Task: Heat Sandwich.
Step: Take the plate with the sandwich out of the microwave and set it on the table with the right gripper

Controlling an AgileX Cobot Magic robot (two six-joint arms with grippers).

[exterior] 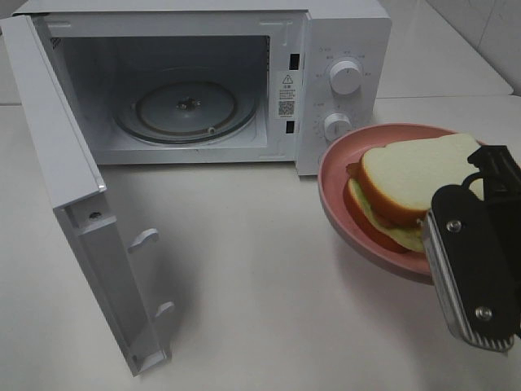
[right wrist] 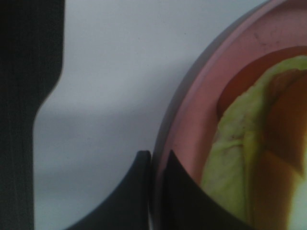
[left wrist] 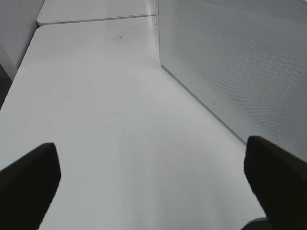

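While the microwave door (exterior: 77, 212) hangs swung wide at the left of the high view, the left tool (left wrist: 153, 182) shows only in its own wrist view, its two dark fingers (left wrist: 26, 184) spread far apart over bare white worktop (left wrist: 96, 105), released and grasping nothing, with the door's dotted panel (left wrist: 240, 67) standing just beside it. Further right, the white microwave (exterior: 342, 49) sits at the back of the worktop (exterior: 260, 277), its cavity open and the glass turntable (exterior: 186, 110) lying bare inside. Two round knobs (exterior: 345, 77) sit on its front panel. Right of the oven, the pink plate (exterior: 342, 204) is tilted and lifted off the worktop, well outside the cavity. On it lies the sandwich (exterior: 411, 183), pale bread over leafy filling. At the far right, the right tool (right wrist: 156, 191) is clenched on the plate's rim.
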